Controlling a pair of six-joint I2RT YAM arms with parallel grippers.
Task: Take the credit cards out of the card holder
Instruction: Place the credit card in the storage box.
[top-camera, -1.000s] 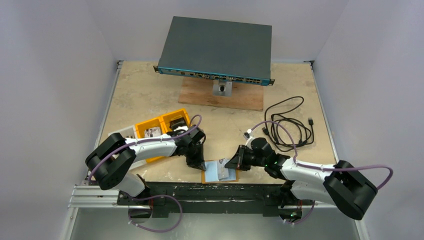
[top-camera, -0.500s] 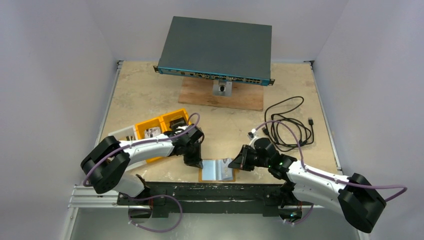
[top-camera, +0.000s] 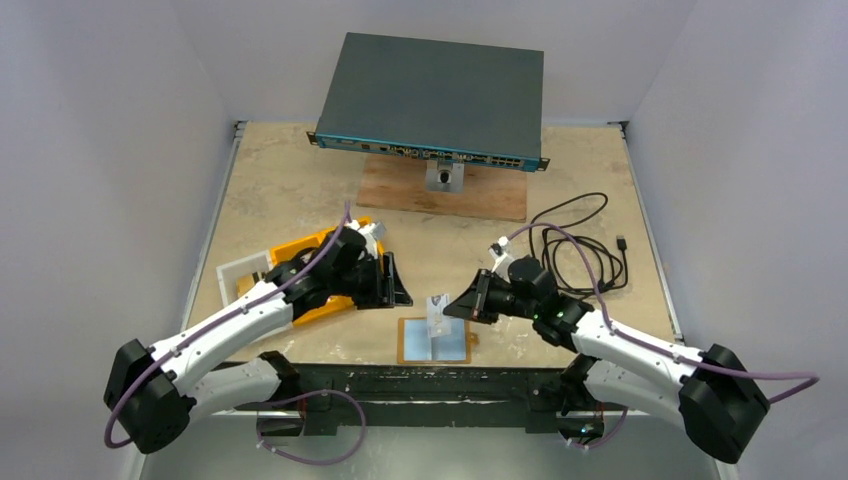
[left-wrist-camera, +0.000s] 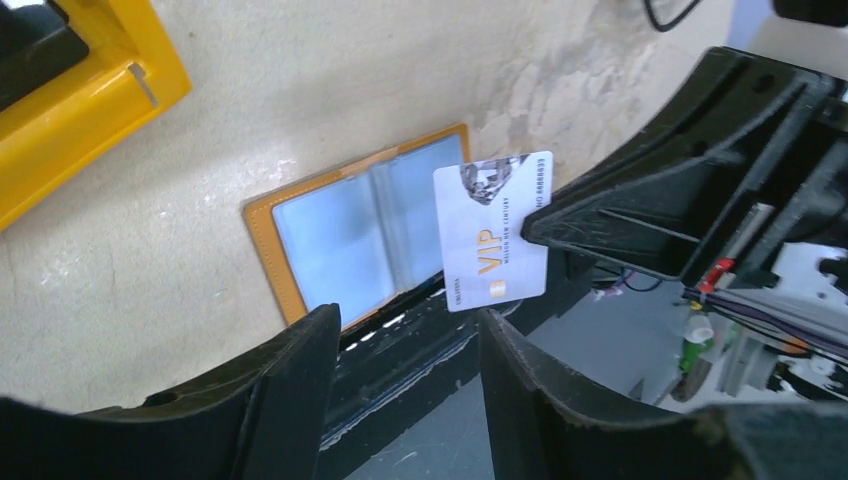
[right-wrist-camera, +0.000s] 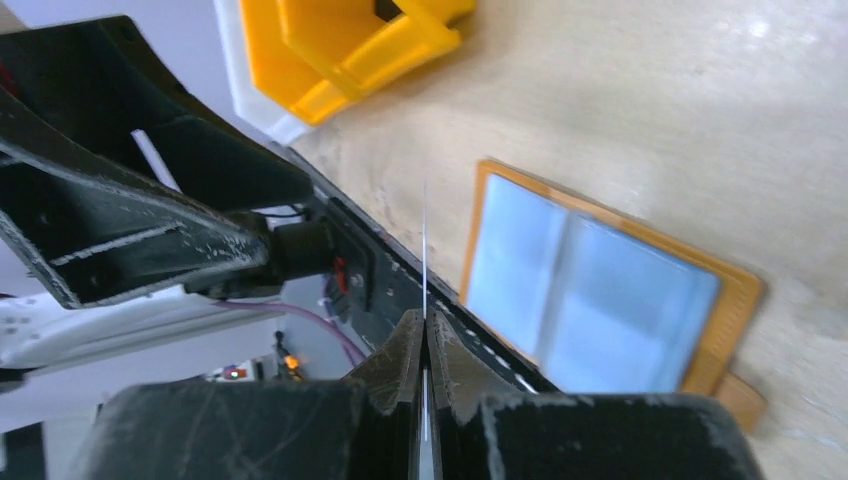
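The card holder (top-camera: 432, 343) lies open and flat at the table's front edge, tan-orange with clear pockets; it also shows in the wrist views (left-wrist-camera: 335, 235) (right-wrist-camera: 600, 290). My right gripper (top-camera: 452, 308) (right-wrist-camera: 425, 325) is shut on one credit card (top-camera: 438, 308), a white card marked VIP (left-wrist-camera: 495, 240), held upright above the holder's right half and apart from it. In the right wrist view the card (right-wrist-camera: 425, 240) shows edge-on as a thin white line. My left gripper (top-camera: 398, 284) (left-wrist-camera: 405, 330) is open and empty, raised to the upper left of the holder.
A yellow-orange compartment tray (top-camera: 298, 250) and a white bin (top-camera: 240, 272) sit under the left arm. A network switch (top-camera: 430, 95) stands on a wooden board (top-camera: 445, 195) at the back. A coiled black cable (top-camera: 575, 250) lies at right. The black rail (top-camera: 420, 378) borders the front edge.
My left gripper has opened, let go of the holder and drawn back up. The right gripper has lifted the card clear of the holder, which now lies flat.
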